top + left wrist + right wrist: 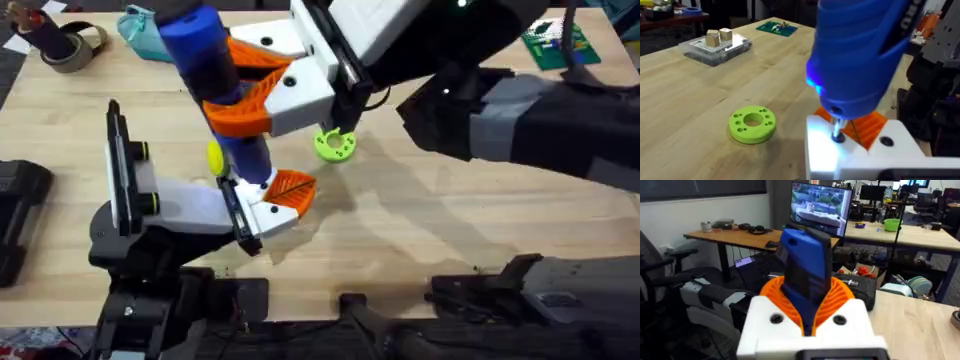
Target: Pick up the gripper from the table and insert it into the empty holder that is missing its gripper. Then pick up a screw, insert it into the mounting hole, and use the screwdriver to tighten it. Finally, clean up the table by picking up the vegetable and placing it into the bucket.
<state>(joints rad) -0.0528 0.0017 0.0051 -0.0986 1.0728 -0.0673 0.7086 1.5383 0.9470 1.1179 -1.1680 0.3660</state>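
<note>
Overhead downward; both wrist views close, seemingly sharing the screwdriver.

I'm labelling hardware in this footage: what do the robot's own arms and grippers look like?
The right gripper has white block-shaped fingers with orange ribbed wedge pads, on a white head. The arm links behind it are black and grey, with thin black cable beside the head. The arm bases are black.

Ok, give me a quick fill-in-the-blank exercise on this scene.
1. The right gripper is shut on the screwdriver, whose handle is ___.
2. Its bit meets the white base of the gripper, whose ribbed tip is ___.
3. A ___ ring lies on the table.
Missing words: blue; orange; green.
</note>
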